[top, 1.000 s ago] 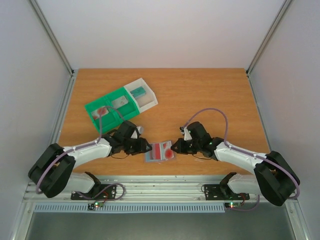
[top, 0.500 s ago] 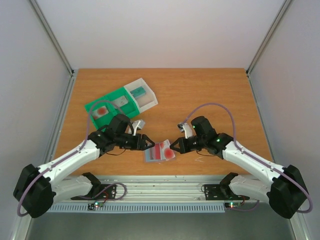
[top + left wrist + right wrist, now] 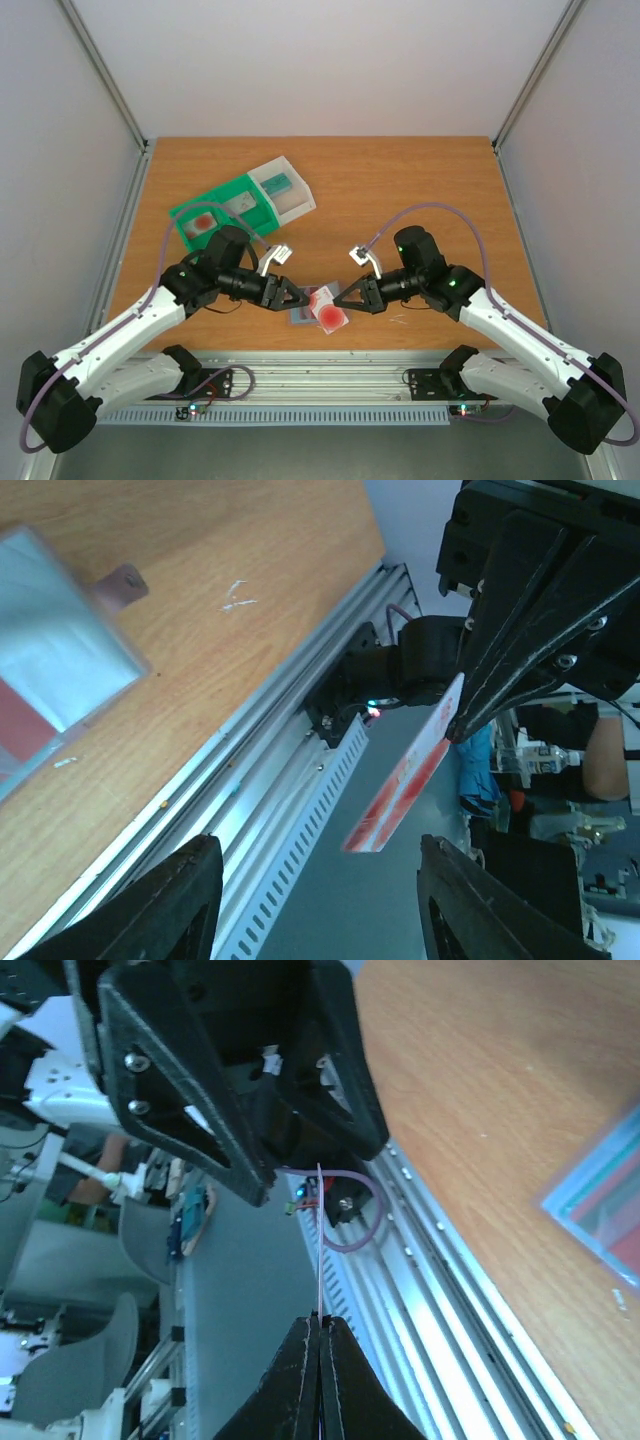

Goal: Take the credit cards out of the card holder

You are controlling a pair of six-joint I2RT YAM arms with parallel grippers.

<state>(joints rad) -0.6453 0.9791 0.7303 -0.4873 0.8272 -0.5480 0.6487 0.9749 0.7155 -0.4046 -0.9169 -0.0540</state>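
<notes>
Because the right gripper (image 3: pixel 320 1322) pinches the card (image 3: pixel 400 785) only by one edge, a misjudged closing of the left gripper (image 3: pixel 318 850), jaws apart and empty, could knock it loose.

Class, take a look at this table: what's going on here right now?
The right gripper is shut on one credit card with a red blotch, holding it lifted clear of the card holder, which lies on the table near the front edge. The left gripper faces the card with open jaws, holding nothing. Other cards lie in the green-and-white tray.
</notes>
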